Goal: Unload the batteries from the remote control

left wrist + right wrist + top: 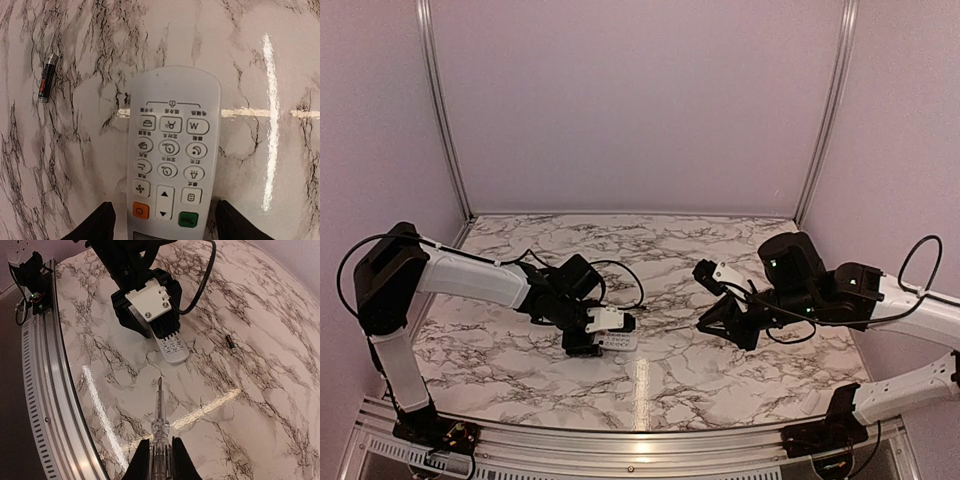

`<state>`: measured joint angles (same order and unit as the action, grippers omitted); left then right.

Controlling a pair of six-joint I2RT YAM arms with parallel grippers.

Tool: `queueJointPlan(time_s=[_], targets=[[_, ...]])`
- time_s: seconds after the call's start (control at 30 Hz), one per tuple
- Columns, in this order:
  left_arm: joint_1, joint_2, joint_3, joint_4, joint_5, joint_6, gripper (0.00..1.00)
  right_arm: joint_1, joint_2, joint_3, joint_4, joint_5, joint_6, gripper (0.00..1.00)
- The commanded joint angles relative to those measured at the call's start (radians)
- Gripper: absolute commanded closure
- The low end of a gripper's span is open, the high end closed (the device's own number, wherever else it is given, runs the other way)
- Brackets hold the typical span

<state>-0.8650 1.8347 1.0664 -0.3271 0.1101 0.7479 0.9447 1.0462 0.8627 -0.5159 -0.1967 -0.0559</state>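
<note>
The white remote control (pixel 172 150) lies flat on the marble table with its buttons up; it also shows under the left arm as the remote control (pixel 618 341) and the remote control (pixel 172 347). My left gripper (pixel 167 222) is open astride its lower end, with a gap between each finger and the remote's sides. One dark battery (pixel 48 78) lies loose on the table behind the remote, and the right wrist view shows the same battery (pixel 230 342). My right gripper (pixel 161 455) is shut on a clear-handled screwdriver (pixel 160 410), whose tip points toward the remote but stays short of it.
The metal rail (pixel 45 390) of the table's near edge runs along the left of the right wrist view. A black cable (pixel 625 285) loops off the left arm above the remote. Bare marble table (pixel 650 245) stretches behind both arms to the back wall.
</note>
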Motion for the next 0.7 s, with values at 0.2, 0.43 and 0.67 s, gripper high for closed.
queueJointPlan(time_s=[0.2, 0.43, 0.67], targets=[[0.026, 0.079, 0.058, -0.128, 0.104, 0.02, 0.34, 0.009, 0.029, 0.06, -0.025, -0.003, 0.001, 1.0], [0.029, 0.086, 0.082, -0.256, 0.265, 0.005, 0.59, 0.01, 0.035, 0.065, -0.022, -0.004, 0.0, 1.0], [0.029, 0.06, 0.085, -0.288, 0.404, -0.082, 0.74, 0.01, 0.035, 0.061, -0.007, 0.003, 0.013, 1.0]])
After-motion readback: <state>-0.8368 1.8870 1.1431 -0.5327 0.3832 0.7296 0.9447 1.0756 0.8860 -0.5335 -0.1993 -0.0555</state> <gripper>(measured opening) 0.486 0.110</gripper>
